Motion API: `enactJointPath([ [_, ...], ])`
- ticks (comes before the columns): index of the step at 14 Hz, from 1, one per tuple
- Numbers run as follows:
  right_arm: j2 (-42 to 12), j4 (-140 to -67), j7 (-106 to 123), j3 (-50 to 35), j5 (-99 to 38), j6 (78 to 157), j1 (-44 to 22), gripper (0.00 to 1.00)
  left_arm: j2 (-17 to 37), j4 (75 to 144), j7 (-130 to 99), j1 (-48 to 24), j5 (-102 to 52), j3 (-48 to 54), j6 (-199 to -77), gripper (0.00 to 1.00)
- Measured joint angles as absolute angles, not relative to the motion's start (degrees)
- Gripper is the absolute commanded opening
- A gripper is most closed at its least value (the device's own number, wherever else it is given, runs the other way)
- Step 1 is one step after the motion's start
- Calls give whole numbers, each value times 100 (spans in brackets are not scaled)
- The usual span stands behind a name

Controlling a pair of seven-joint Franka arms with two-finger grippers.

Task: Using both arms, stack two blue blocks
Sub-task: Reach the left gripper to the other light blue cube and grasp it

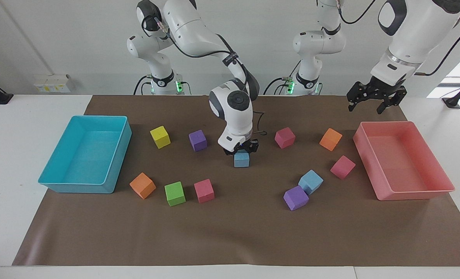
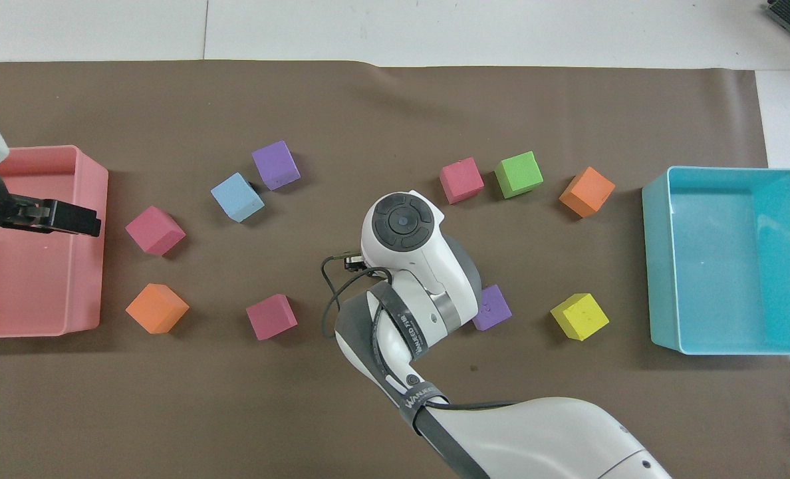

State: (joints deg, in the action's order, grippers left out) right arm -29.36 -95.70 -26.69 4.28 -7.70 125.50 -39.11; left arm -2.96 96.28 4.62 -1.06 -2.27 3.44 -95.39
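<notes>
On the bench (image 1: 5, 162), a brown mat (image 1: 230, 240) carries everything. Going across the facing view from the right arm's end: a turquoise tray (image 1: 118, 155) sits first, with nothing in it. Next come a yellow cube (image 1: 160, 136) and, farther from the robots, an orange cube (image 1: 142, 185), a green cube (image 1: 175, 193) and a pink cube (image 1: 204, 190) in a loose row. A purple cube (image 1: 198, 140) lies just beside the right arm's wrist.

At the middle of the mat the right claw (image 1: 241, 150) points straight down and grips a blue block (image 1: 241, 159) from above, its fingers closed on the block's top. Whether the block touches the mat cannot be told. In the overhead view the arm's wrist hides this block completely.

Toward the left arm's end, a second pink cube (image 1: 284, 137) and a second orange cube (image 1: 330, 139) lie nearer to the robots, a third pink cube (image 1: 342, 167) farther out. The other blue block (image 1: 311, 181) lies on the mat, turned askew, with a second purple cube (image 1: 296, 197) close to its corner, farther from the robots. Nothing lies on top of it.

Last comes a pink tray (image 1: 416, 192). The left claw (image 1: 372, 101) waits in the air near the tray, fingers spread wide, holding nothing.
</notes>
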Motion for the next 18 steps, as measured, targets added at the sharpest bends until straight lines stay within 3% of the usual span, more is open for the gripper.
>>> enactJointPath([
  [5, -2935, -9610, -2655, 427, -770, 12550, -3911, 0, -50, 9633, 250, -106, -227, 346, -10088, 100],
  [6, -2935, -9611, -2655, 427, -770, 12550, -3911, 23, 47, 9634, 64, -107, -227, 352, -10267, 100],
  [7, -2935, -9611, -2655, 427, -770, 12550, -3911, 85, 157, 9634, -113, -107, -227, 358, -10443, 100],
  [8, -2935, -9611, -2655, 426, -770, 12550, -3911, 100, 285, 9631, -261, -108, -227, 364, -10604, 100],
  [14, -2885, -9604, -2656, 425, -770, 12576, -3911, 100, 1261, 9554, -1571, -444, -55, 415, -11563, 100],
  [18, -2541, -9600, -2674, 441, -770, 12572, -3879, 100, 2092, 8977, -2446, -779, 326, 421, -11710, 100],
])
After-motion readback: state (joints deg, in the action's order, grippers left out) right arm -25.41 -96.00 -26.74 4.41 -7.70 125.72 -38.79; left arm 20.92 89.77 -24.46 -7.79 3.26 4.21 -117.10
